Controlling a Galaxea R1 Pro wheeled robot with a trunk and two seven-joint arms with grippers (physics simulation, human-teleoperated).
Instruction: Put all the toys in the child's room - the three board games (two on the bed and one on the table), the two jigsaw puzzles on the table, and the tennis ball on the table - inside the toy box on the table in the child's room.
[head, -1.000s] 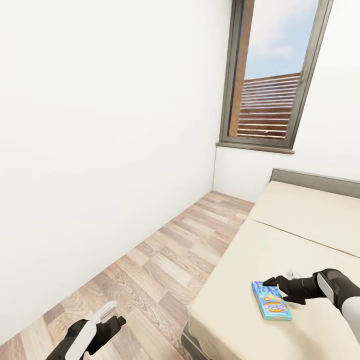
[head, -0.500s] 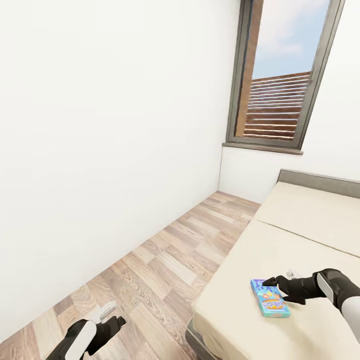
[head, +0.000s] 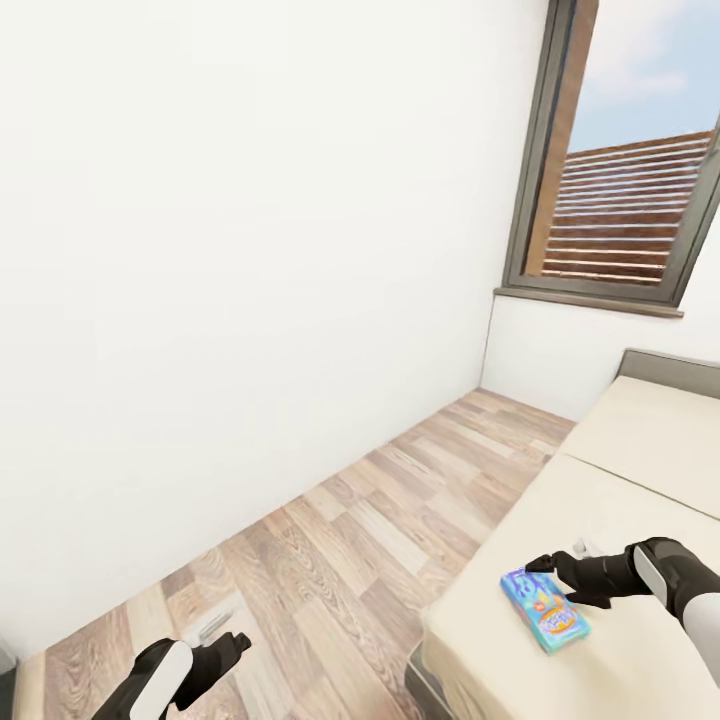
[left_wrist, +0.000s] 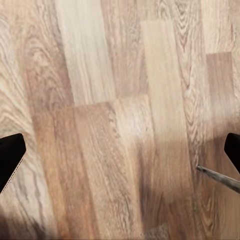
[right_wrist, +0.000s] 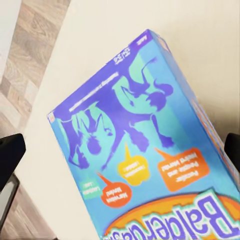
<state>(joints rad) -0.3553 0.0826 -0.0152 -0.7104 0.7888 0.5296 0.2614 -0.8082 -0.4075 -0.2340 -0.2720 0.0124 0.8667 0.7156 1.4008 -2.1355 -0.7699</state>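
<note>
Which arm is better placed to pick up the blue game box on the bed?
The right. Its gripper hangs open right above the blue game box, while the left gripper is over bare floor.

Bed (head: 640, 470): beige mattress, grey frame, standing on light wood plank floor (head: 400, 530). Blue board game (head: 545, 610) lying flat on mattress, near edge facing floor.

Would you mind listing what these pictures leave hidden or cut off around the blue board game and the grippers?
- Blue board game: its title is cut off by the right wrist view's edge.
- Right gripper: in the head view, contact with the game is unclear.
- Bed: its far side runs past the head view's edge.
</note>
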